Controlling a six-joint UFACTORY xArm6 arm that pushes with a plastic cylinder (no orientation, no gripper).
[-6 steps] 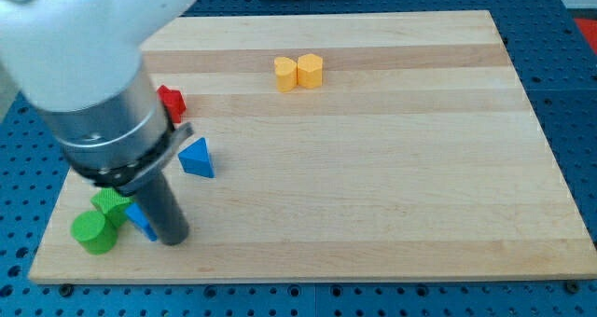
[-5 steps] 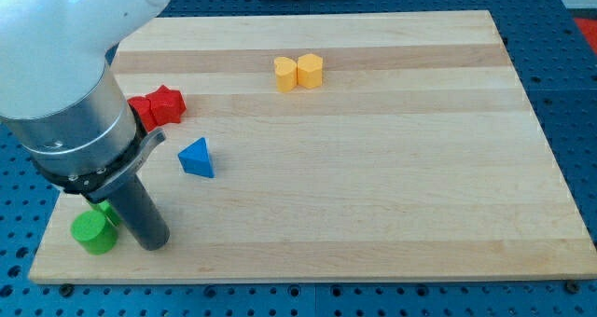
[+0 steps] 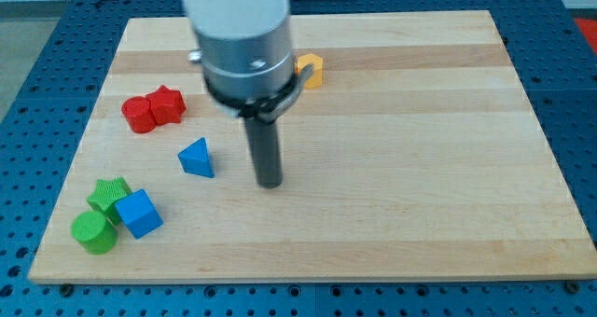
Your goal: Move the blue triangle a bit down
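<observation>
The blue triangle (image 3: 197,158) lies on the wooden board (image 3: 392,168), left of centre. My tip (image 3: 269,182) rests on the board to the right of the triangle and slightly lower, about one block width away and not touching it. The rod rises from there into the large grey arm body at the view's top.
Two red blocks (image 3: 152,108) sit side by side up and left of the triangle. A blue cube (image 3: 139,213) and two green blocks (image 3: 99,216) cluster at the bottom left corner. A yellow block (image 3: 312,70) shows partly behind the arm near the top.
The arm has swung from the bottom left corner to the right and up. My tip now stands right of the blue triangle. The blue cube and green blocks are uncovered. The triangle has not moved.
</observation>
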